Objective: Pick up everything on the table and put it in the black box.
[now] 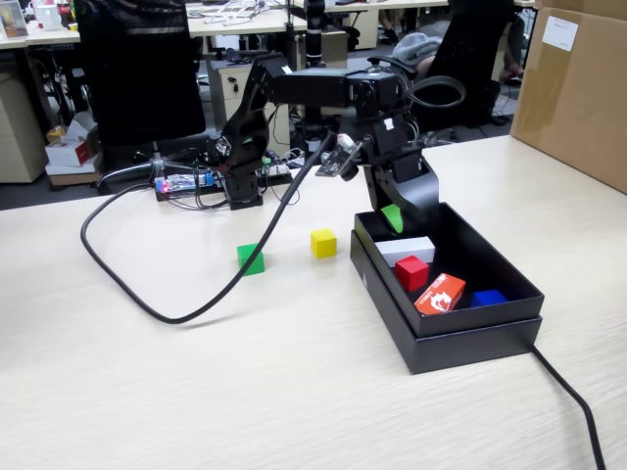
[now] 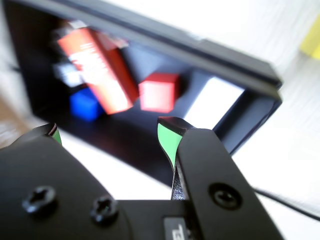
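My gripper is spread wide in the wrist view, green pads apart with nothing between them. In the fixed view it hangs over the far end of the black box, low beside the rear wall. Below it the red cube lies inside the box, next to the white block and close to the orange-red carton; a blue piece lies beyond the carton. That cube I judge delivered. Outstanding: the yellow cube, on the table just outside the box's left wall, and the green cube further left, both free-standing. Recommended: lift straight up until my pads clear the rim, then swing to the yellow cube, the nearer one, jaws wide, squared to its faces. Hazard: the black cable loops close by the green cube.
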Action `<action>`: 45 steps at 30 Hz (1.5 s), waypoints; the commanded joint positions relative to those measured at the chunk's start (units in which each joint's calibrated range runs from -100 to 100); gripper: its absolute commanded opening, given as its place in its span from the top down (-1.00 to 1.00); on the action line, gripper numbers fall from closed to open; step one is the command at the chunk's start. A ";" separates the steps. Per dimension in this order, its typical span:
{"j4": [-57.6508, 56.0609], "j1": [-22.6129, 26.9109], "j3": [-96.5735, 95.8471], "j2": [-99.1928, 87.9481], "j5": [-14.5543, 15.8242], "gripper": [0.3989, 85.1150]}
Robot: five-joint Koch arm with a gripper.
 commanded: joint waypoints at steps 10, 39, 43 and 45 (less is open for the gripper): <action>0.89 -5.57 -16.33 -37.33 -6.89 -0.08; 0.98 -15.97 -63.20 -50.99 -9.87 -0.20; 2.19 -17.63 -63.11 -47.55 -10.65 -0.20; 2.88 -18.22 -62.56 -45.94 -10.89 -0.20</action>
